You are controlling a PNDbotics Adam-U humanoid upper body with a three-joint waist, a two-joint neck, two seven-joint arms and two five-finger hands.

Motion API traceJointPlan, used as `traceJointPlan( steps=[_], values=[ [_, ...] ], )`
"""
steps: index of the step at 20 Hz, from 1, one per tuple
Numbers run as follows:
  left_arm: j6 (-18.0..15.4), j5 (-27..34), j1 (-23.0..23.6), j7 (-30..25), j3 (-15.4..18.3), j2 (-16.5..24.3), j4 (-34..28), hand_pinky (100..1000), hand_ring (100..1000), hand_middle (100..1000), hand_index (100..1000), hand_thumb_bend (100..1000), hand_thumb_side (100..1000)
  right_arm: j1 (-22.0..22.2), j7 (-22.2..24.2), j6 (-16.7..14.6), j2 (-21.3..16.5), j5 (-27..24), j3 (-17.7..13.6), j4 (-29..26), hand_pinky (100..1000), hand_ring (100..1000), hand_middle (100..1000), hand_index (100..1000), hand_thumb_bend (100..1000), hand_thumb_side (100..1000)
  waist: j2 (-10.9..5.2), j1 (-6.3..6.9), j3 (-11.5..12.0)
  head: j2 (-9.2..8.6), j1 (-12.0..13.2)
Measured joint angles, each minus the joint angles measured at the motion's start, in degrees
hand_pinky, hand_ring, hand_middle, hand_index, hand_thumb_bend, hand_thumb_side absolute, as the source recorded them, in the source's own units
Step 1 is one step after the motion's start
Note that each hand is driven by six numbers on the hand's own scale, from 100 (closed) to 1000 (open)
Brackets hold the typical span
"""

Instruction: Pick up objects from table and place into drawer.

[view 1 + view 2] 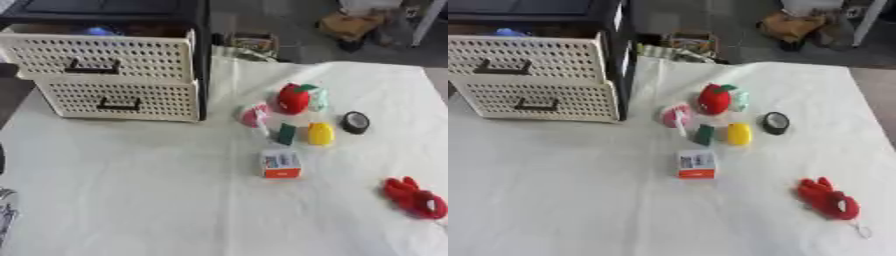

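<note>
A cluster of small objects lies on the white-covered counter (131, 200), right of centre and to the right of the drawer unit. Nearest the camera in that cluster is a small white box with an orange base (281, 164), standing alone on the cloth. Just behind it sit a dark green block (286, 133) and a yellow rounded object (320, 134), close side by side. Left of the green block is a pink and white item (254, 115), its shape unclear. Behind these stands a red strawberry-like toy with a green top (294, 98), touching a pale green and white thing (318, 98) on its right. A black round object with a pale face (354, 122) lies right of the yellow one, a little apart. Well apart from the cluster, toward the near right of the counter, lies a red plush toy (827, 199) with a loop at one end. At the far left stands a cream perforated drawer unit (114, 75) in a black frame, with two drawers, each with a dark handle; the upper drawer (96, 57) is pulled out, with something blue showing inside it at the back. A sliver of grey at the lower left edge of the left eye view may be the left hand (5, 212), but whether its fingers are spread or curled cannot be told; it holds nothing visible. The right hand shows in neither view.
</note>
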Motion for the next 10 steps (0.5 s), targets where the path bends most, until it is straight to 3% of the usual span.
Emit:
traceJointPlan(
  steps=[10],
  values=[
    [-0.17, 0.12, -0.09, -0.07, 0.27, -0.01, 0.00, 600, 474, 619, 842, 100, 672, -0.70, -0.04, 0.03, 0.41, -0.45, -0.13, 0.00, 794, 595, 624, 821, 100, 792, -0.03, 0.06, -0.15, -0.01, -1.17]
  ],
)
